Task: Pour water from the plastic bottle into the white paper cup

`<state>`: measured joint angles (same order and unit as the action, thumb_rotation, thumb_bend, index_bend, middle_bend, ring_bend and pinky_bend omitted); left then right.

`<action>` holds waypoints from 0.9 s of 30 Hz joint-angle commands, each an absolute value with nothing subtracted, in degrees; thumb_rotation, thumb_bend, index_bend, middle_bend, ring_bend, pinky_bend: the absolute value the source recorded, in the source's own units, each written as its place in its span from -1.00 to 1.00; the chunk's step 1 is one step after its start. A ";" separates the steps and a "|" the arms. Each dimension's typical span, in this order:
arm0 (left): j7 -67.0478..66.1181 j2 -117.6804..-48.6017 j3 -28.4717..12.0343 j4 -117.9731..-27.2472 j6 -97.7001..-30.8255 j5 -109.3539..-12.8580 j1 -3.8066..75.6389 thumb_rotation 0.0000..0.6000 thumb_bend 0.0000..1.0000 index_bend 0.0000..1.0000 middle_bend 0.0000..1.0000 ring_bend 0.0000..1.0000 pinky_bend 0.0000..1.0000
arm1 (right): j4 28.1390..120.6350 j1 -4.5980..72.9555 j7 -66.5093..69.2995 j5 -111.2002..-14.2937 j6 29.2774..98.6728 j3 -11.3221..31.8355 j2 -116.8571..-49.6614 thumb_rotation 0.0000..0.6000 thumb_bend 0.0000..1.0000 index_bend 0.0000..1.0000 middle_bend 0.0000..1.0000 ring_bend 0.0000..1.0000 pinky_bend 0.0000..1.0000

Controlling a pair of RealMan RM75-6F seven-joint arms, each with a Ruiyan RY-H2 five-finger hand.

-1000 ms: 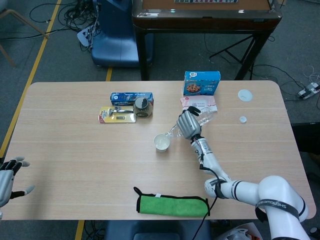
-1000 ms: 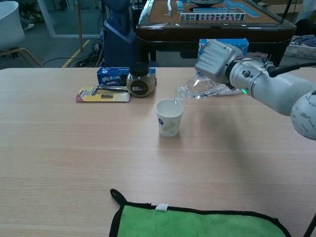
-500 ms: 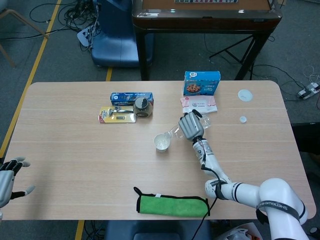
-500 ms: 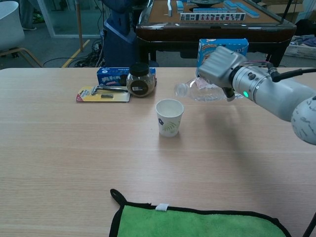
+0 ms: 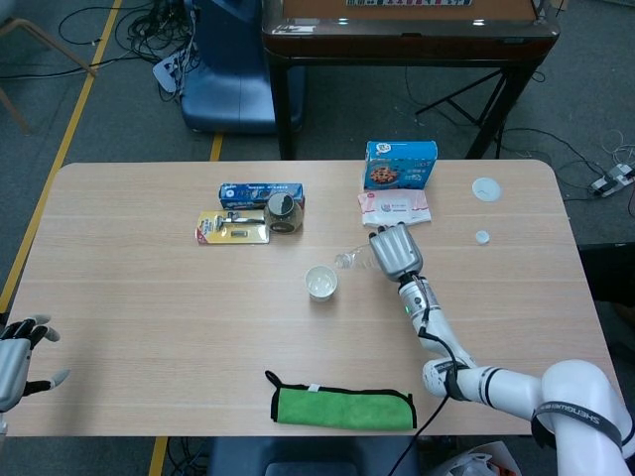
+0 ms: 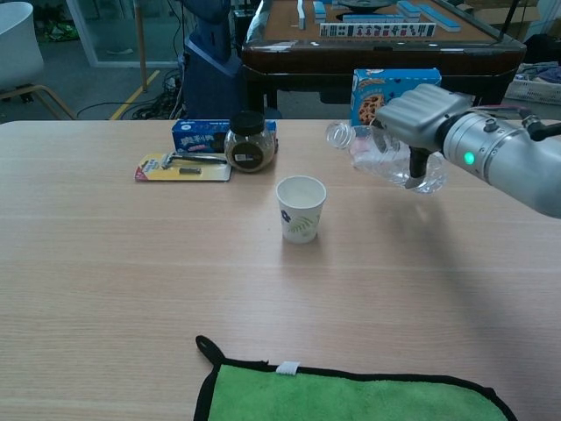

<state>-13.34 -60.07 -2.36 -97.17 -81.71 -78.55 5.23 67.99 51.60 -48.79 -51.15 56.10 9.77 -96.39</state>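
The white paper cup (image 6: 301, 208) (image 5: 320, 282), printed with a green leaf, stands upright near the table's middle. My right hand (image 6: 422, 119) (image 5: 395, 250) grips the clear plastic bottle (image 6: 377, 154) (image 5: 355, 260), held in the air to the right of the cup and lying nearly level. Its uncapped neck points left and slightly up, clear of the cup's rim. No water is running from it. My left hand (image 5: 15, 357) hovers at the table's near left edge with its fingers spread and nothing in it.
Behind the cup stand a dark-lidded jar (image 6: 249, 142), a blue box (image 6: 197, 134) and a carded razor (image 6: 182, 166). A blue cookie box (image 6: 375, 91) is behind the bottle. A green cloth (image 6: 351, 394) lies at the near edge. A bottle cap (image 5: 481, 236) and white disc (image 5: 485, 188) lie far right.
The bottle has been tipped back from pouring into the cup to about level, and my right hand has carried it slightly to the right, away from the cup. The stream has stopped.
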 commanded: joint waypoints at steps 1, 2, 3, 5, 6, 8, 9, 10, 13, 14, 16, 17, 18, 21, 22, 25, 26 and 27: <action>-13.40 -60.30 -2.39 -96.93 -81.74 -78.52 5.25 1.00 -1.00 -0.12 -0.46 -0.43 0.11 | 69.98 49.13 -42.80 -54.39 56.52 9.24 -94.74 1.00 -0.96 0.28 0.32 0.09 0.09; -13.45 -60.39 -2.38 -96.84 -81.74 -78.52 5.25 1.00 -1.00 -0.13 -0.46 -0.43 0.11 | 70.16 48.51 -40.97 -55.13 56.75 9.15 -94.57 1.00 -0.96 0.28 0.32 0.09 0.09; -13.56 -60.51 -2.36 -96.71 -81.71 -78.51 5.27 1.00 -1.00 -0.13 -0.46 -0.43 0.10 | 70.27 47.71 -38.50 -56.05 56.85 9.00 -94.33 1.00 -0.96 0.28 0.31 0.09 0.09; -13.80 -60.67 -2.32 -96.58 -81.65 -78.48 5.29 1.00 -1.00 -0.13 -0.46 -0.43 0.10 | 70.31 46.69 -35.23 -57.42 56.73 8.65 -93.84 1.00 -0.96 0.28 0.31 0.09 0.09; -13.96 -60.76 -2.30 -96.54 -81.67 -78.50 5.29 1.00 -1.00 -0.13 -0.46 -0.43 0.11 | 70.30 46.13 -33.46 -58.51 56.68 8.27 -93.43 1.00 -0.96 0.28 0.32 0.09 0.09; -14.13 -60.92 -2.29 -96.45 -81.74 -78.57 5.29 1.00 -1.00 -0.13 -0.46 -0.43 0.11 | 70.36 45.21 -30.52 -60.59 56.74 7.58 -92.70 1.00 -0.96 0.28 0.31 0.09 0.09; -14.20 -60.98 -2.28 -96.40 -81.77 -78.59 5.28 1.00 -1.00 -0.13 -0.46 -0.43 0.11 | 70.42 44.80 -29.14 -61.49 56.85 7.34 -92.41 1.00 -0.96 0.28 0.31 0.09 0.09; -14.27 -61.04 -2.28 -96.35 -81.78 -78.59 5.29 1.00 -1.00 -0.13 -0.46 -0.43 0.11 | 70.48 44.37 -27.66 -62.36 57.02 7.17 -92.13 1.00 -0.96 0.28 0.31 0.09 0.09; -14.39 -61.20 -2.24 -96.15 -81.62 -78.47 5.31 1.00 -1.00 -0.13 -0.46 -0.43 0.11 | 70.34 42.90 -22.28 -65.01 57.81 6.87 -91.48 1.00 -0.96 0.28 0.31 0.09 0.09; -14.46 -61.25 -2.24 -96.06 -81.54 -78.42 5.35 1.00 -1.00 -0.13 -0.46 -0.43 0.11 | 70.23 42.47 -20.67 -65.65 57.97 6.81 -91.34 1.00 -0.96 0.28 0.32 0.09 0.09; -14.61 -61.32 -2.25 -95.94 -81.40 -78.33 5.42 1.00 -1.00 -0.13 -0.46 -0.43 0.11 | 69.86 41.39 -16.70 -67.10 58.44 6.68 -91.12 1.00 -0.97 0.28 0.32 0.09 0.09; -14.65 -61.36 -2.27 -95.92 -81.40 -78.32 5.45 1.00 -1.00 -0.13 -0.46 -0.43 0.11 | 69.63 40.91 -14.77 -67.70 58.69 6.68 -91.11 1.00 -0.97 0.28 0.32 0.09 0.09; -14.69 -61.41 -2.31 -95.91 -81.41 -78.30 5.46 1.00 -1.00 -0.13 -0.46 -0.43 0.11 | 69.29 40.29 -12.06 -68.45 58.91 6.69 -91.11 1.00 -0.97 0.28 0.32 0.09 0.09; -14.91 -61.50 -2.27 -95.83 -81.39 -78.30 5.48 1.00 -1.00 -0.13 -0.46 -0.43 0.11 | 67.92 38.96 -5.15 -70.33 59.53 6.89 -91.39 1.00 -0.98 0.28 0.31 0.09 0.09; -14.98 -61.55 -2.25 -95.80 -81.38 -78.32 5.49 1.00 -1.00 -0.13 -0.46 -0.43 0.11 | 67.33 38.66 -3.42 -70.85 59.65 6.92 -91.54 1.00 -0.98 0.28 0.31 0.09 0.09; -15.15 -61.63 -2.20 -95.74 -81.37 -78.36 5.49 1.00 -1.00 -0.13 -0.46 -0.43 0.11 | 65.11 37.93 0.81 -72.58 59.86 6.70 -92.02 1.00 -0.99 0.28 0.31 0.09 0.09; -15.15 -61.65 -2.21 -95.73 -81.39 -78.34 5.48 1.00 -1.00 -0.13 -0.46 -0.43 0.11 | 64.47 37.76 1.93 -73.10 59.88 6.60 -92.15 1.00 -1.00 0.28 0.31 0.09 0.09; -15.12 -61.66 -2.24 -95.73 -81.39 -78.26 5.48 1.00 -1.00 -0.13 -0.46 -0.43 0.11 | 63.67 37.58 3.38 -73.73 59.78 6.45 -92.27 1.00 -1.00 0.28 0.31 0.09 0.09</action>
